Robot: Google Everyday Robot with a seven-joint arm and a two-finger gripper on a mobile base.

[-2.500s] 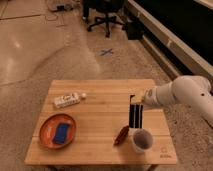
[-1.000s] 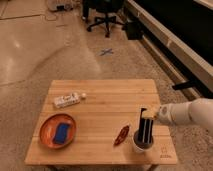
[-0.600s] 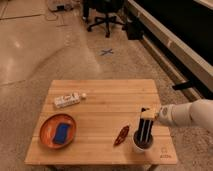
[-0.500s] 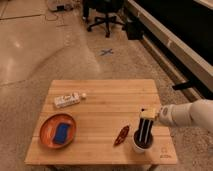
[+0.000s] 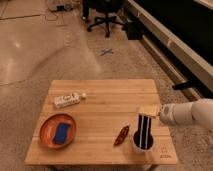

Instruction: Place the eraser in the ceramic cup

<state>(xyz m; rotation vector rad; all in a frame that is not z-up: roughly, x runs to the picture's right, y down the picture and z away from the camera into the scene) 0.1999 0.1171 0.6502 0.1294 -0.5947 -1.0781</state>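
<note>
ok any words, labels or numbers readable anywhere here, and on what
None can be read.
White tube on the table: dark print on its label, too blurred to read.
Table corner by the cup: a small mark, too small to read.
Floor: a blue cross, a marker and not text.
The pincer holds the eraser upright in the cup; no print shows on it.

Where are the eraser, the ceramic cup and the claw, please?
eraser [image 5: 145, 131], camera view, on its striped black face.
ceramic cup [image 5: 136, 147], camera view, on its white left wall.
claw [image 5: 150, 113], camera view, at the eraser's top end.
</note>
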